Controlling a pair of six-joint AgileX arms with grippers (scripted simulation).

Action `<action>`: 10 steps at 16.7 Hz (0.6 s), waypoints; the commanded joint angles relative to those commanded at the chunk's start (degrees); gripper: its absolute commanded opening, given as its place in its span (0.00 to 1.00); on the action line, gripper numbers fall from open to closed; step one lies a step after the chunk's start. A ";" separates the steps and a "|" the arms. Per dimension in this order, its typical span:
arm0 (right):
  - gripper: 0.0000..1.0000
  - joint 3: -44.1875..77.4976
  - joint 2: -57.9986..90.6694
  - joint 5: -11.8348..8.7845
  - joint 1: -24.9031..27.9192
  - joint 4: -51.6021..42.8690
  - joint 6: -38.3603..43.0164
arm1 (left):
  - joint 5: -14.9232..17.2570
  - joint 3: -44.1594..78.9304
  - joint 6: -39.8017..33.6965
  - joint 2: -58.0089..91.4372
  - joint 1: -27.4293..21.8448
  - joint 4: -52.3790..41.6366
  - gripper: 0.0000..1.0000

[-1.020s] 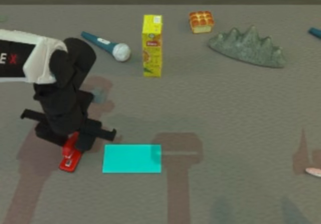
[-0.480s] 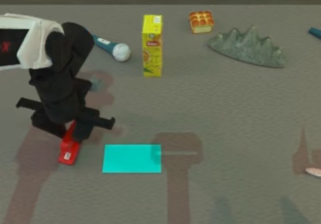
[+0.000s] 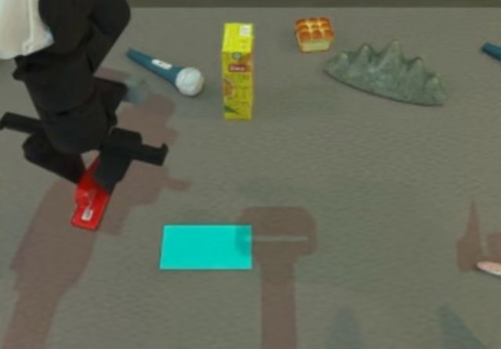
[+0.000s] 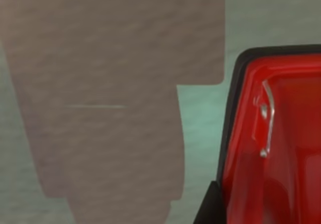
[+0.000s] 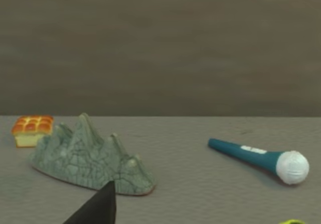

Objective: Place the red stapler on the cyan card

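Note:
My left gripper [image 3: 97, 183] is shut on the red stapler [image 3: 88, 203], which hangs tilted above the table at the left, well apart from its shadow. In the left wrist view the glossy stapler [image 4: 273, 148] fills the side of the picture against a dark finger [image 4: 210, 209]. The cyan card [image 3: 206, 246] lies flat on the table to the right of the stapler and nearer the front edge, with nothing on it. Only a dark tip of my right gripper [image 5: 99, 206] shows in its wrist view; that arm is outside the top view.
A yellow juice carton [image 3: 237, 70] stands at the back centre, with a teal microphone [image 3: 166, 70] to its left. A bread loaf [image 3: 314, 33] and a grey-green rock ornament [image 3: 386, 73] sit at the back right. Arm shadows cross the table by the card.
My left arm has risen and swung left and toward the back, carrying the stapler up and away from the card. The card has stayed where it was.

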 joint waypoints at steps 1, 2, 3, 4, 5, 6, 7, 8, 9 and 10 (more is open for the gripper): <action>1.00 0.00 0.00 0.00 0.00 0.00 0.00 | 0.00 0.00 0.00 0.00 0.00 0.00 0.00; 1.00 0.00 0.00 0.00 0.00 0.00 0.00 | 0.00 0.00 0.00 0.00 0.00 0.00 0.00; 1.00 0.00 0.00 0.00 0.00 0.00 0.00 | -0.02 -0.14 0.09 0.21 -0.31 0.14 0.00; 1.00 0.00 0.00 0.00 0.00 0.00 0.00 | -0.02 -0.14 0.08 0.21 -0.31 0.14 0.00; 1.00 0.00 0.00 0.00 0.00 0.00 0.00 | 0.04 -0.09 -0.49 0.26 -0.41 0.15 0.00; 1.00 0.00 0.00 0.00 0.00 0.00 0.00 | 0.14 0.02 -1.67 0.38 -0.58 0.16 0.00; 1.00 0.00 0.00 0.00 0.00 0.00 0.00 | 0.31 0.19 -3.47 0.55 -0.83 0.17 0.00; 1.00 0.00 0.00 0.00 0.00 0.00 0.00 | 0.51 0.41 -5.86 0.78 -1.12 0.18 0.00; 1.00 0.00 0.00 0.00 0.00 0.00 0.00 | 0.76 0.65 -8.86 1.02 -1.45 0.21 0.00; 1.00 0.00 0.00 0.00 0.00 0.00 0.00 | 1.05 0.85 -12.47 1.23 -1.81 0.29 0.00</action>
